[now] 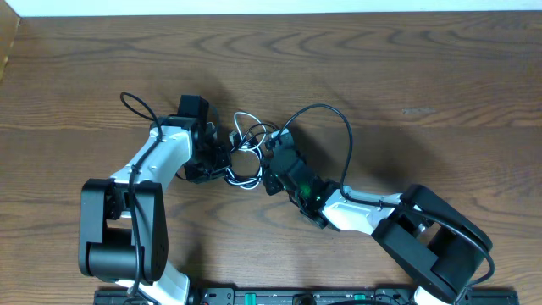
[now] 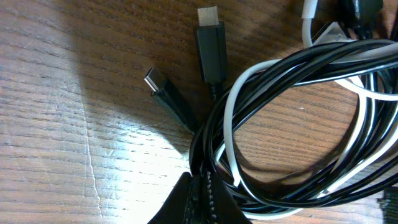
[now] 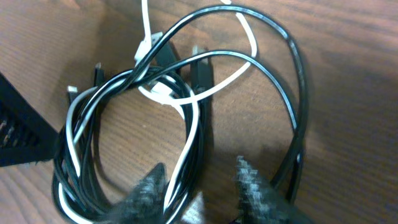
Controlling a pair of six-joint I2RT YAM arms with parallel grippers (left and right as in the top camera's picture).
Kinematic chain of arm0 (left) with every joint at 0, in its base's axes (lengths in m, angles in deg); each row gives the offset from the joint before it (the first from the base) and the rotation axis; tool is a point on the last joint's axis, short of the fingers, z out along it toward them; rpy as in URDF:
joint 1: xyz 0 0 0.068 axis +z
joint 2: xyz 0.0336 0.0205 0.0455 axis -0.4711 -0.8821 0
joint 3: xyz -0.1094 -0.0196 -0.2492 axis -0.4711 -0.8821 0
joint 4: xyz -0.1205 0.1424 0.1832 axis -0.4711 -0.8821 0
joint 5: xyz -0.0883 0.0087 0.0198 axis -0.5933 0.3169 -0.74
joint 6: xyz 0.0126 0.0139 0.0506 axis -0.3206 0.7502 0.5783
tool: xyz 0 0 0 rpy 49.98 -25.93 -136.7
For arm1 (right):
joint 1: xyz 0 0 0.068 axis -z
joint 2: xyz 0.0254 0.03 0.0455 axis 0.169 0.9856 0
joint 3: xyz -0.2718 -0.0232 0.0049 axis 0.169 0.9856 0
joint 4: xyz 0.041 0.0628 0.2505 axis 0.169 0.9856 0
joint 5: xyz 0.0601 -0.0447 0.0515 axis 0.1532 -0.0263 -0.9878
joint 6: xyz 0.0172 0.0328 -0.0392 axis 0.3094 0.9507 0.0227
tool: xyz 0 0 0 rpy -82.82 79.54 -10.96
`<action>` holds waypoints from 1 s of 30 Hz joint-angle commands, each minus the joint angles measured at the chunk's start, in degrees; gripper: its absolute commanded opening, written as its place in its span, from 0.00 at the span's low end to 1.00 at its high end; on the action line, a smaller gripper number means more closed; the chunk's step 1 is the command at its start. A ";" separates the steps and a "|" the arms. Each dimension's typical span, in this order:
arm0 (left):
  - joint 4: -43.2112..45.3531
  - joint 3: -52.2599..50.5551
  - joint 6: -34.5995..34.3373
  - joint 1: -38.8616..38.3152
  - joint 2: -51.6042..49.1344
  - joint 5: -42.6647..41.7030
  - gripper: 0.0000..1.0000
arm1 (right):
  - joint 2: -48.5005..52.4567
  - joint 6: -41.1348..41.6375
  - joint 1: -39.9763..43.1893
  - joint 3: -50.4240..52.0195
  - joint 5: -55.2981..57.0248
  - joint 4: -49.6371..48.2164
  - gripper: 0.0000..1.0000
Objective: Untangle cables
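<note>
Left wrist: blk/wht cables point(image 2: 205, 149) coiled, tangled.

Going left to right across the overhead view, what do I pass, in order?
Left arm → left gripper → cable tangle → right gripper → right arm. The tangle sits between the two grippers, on the wooden table.
</note>
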 commanded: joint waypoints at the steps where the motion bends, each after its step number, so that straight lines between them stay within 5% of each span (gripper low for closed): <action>1: -0.20 -0.48 -0.07 -0.17 -0.31 -0.81 0.08 | 0.42 -0.31 -0.24 -0.20 -1.36 1.36 0.25; 13: 0.22 -0.48 -0.04 -0.17 -0.31 -0.81 0.08 | 0.42 3.02 -0.96 -0.20 -1.36 7.04 0.02; 30: 1.03 -0.48 6.45 -0.17 -0.31 -10.10 0.08 | -1.42 3.13 -0.87 -0.22 -9.14 22.32 0.01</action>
